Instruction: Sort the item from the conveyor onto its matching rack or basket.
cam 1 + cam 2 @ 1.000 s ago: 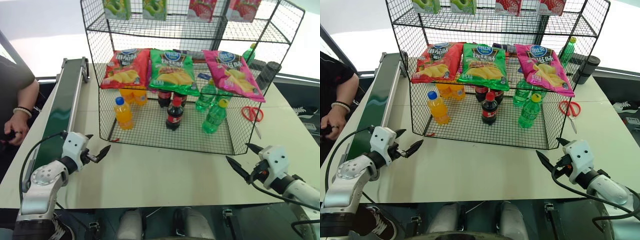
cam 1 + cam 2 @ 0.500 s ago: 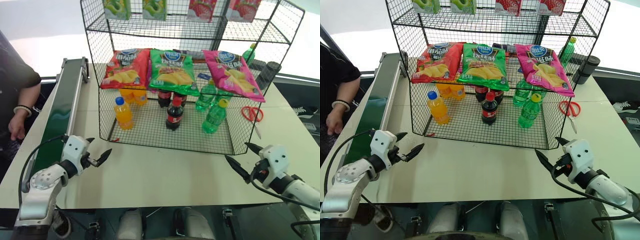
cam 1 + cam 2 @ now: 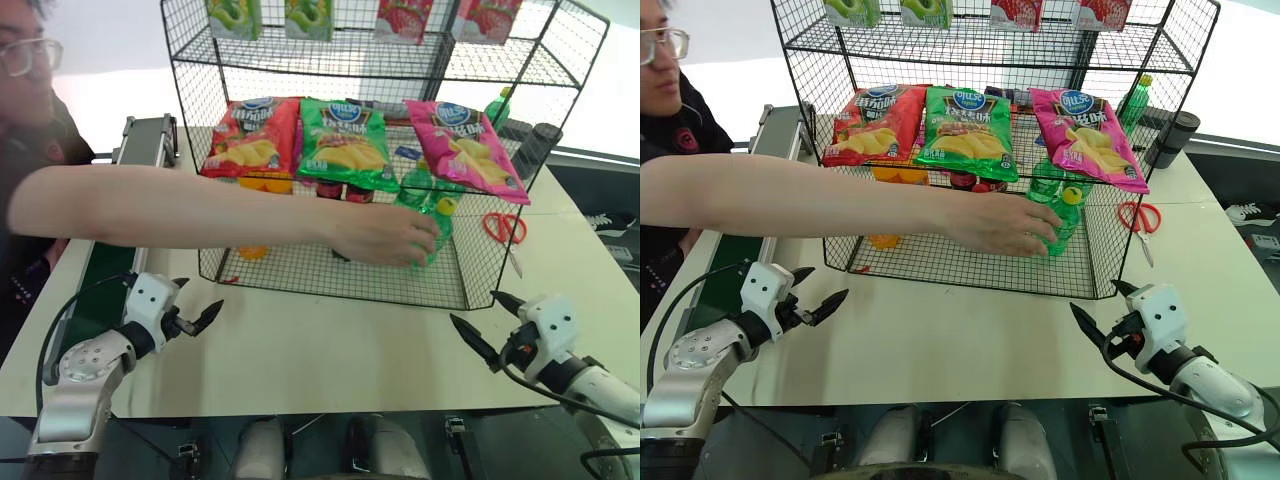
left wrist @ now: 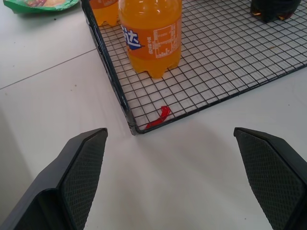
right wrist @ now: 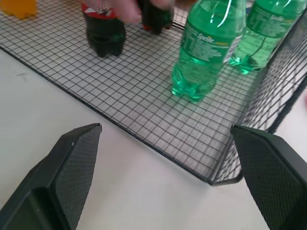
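A person's hand [image 3: 385, 238] is near the small clear-green plastic soda bottle [image 3: 433, 225] with its yellow cap, standing on the bottom tier of the large black wire-mesh rack [image 3: 340, 262]. Three glossy chip bags [image 3: 345, 145] lie on the tier above. The left gripper [image 3: 195, 317] and right gripper [image 3: 485, 322] hover over the white table [image 3: 330, 350], jaws apart, empty.

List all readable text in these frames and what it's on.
"Sprite": label of the green bottle on the rack's bottom tier.
Orange soda bottle: a blue logo and a white block of fine print, too small to read.
Cola bottle: red label, blurred.
Three chip bags: brand badge and characters, too small to read.
Top-shelf packs: not legible.
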Controlling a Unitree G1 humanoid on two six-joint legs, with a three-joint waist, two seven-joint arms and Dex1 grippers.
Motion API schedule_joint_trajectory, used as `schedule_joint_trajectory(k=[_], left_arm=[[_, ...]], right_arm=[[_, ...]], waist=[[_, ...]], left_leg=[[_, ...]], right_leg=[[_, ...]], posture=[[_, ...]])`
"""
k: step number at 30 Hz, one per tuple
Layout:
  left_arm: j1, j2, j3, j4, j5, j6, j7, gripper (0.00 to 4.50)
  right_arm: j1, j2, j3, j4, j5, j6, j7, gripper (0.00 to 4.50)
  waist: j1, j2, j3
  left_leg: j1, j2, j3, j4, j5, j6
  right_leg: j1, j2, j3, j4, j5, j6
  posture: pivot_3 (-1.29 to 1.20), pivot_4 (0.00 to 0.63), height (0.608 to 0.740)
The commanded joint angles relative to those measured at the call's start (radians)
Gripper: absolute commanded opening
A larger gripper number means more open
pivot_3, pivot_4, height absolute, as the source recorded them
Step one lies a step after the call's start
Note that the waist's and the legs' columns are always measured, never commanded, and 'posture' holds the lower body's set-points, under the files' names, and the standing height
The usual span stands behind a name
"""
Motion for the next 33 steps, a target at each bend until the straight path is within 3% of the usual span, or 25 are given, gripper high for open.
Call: schedule_joint_trajectory(k=[1,33], left_arm=[[-0.014,-0.002,0.003,-0.030,-0.001,-0.009,0.009,4.50],[-0.024,-0.025,-0.017,-0.037,0.006,-0.031,0.012,4.50]], right_arm=[[-0.010,-0.011,-0.037,0.001,0.022,0.001,0.010,4.49],[-0.055,-0.001,-0.003,0.043,-0.026,-0.029,0.019,4.49]], waist=[[0.000,0.000,0.000],[0.000,0.000,0.000]], left_leg=[[0.000,0.000,0.000,0.000,0.000,0.000],[0.000,0.000,0.000,0.000,0.000,0.000]], right_leg=[[0.000,0.000,0.000,0.000,0.000,0.000],[0.000,0.000,0.000,0.000,0.000,0.000]], posture=[[0.00,0.150,0.734],[0.00,0.150,0.734]])
